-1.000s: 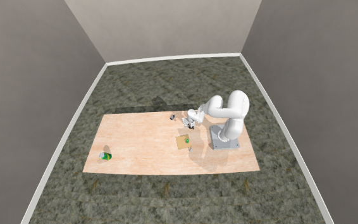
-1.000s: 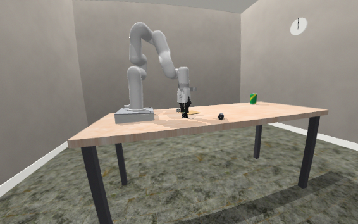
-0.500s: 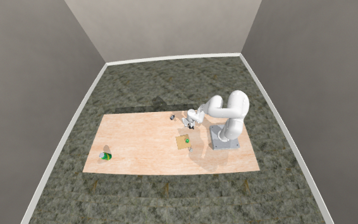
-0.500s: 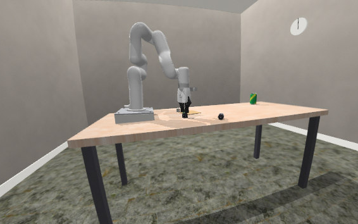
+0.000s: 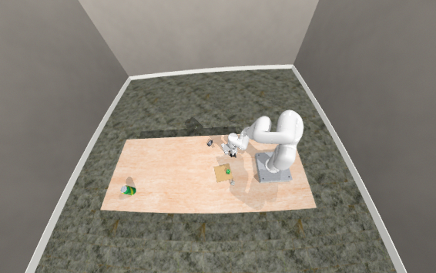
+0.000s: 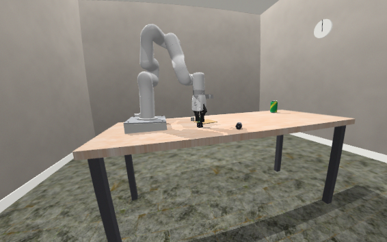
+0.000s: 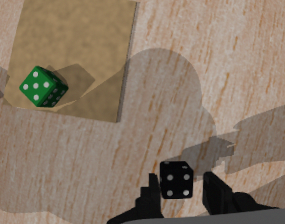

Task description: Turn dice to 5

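Observation:
The green die (image 5: 228, 171) (image 7: 37, 86) sits on the tan mat (image 5: 219, 177) (image 7: 78, 30) near one corner, with 5 on top. The black die (image 7: 176, 186) sits on the table off the mat, with 4 on top in the wrist view. My gripper (image 5: 233, 155) (image 6: 199, 124) (image 7: 179, 188) is open around the black die, one finger on each side; a gap shows at the right finger and a narrow one at the left. The white die (image 5: 233, 182) (image 6: 192, 119) stands off the mat, close to its corner; its top number is too small to read.
A small dark round object (image 5: 209, 143) (image 6: 238, 126) lies near the table's edge, beyond the gripper from the arm's base. A green can (image 5: 129, 190) (image 6: 273, 106) stands at the table's far end. The arm's base plate (image 5: 263, 175) (image 6: 145, 127) stands at the other end.

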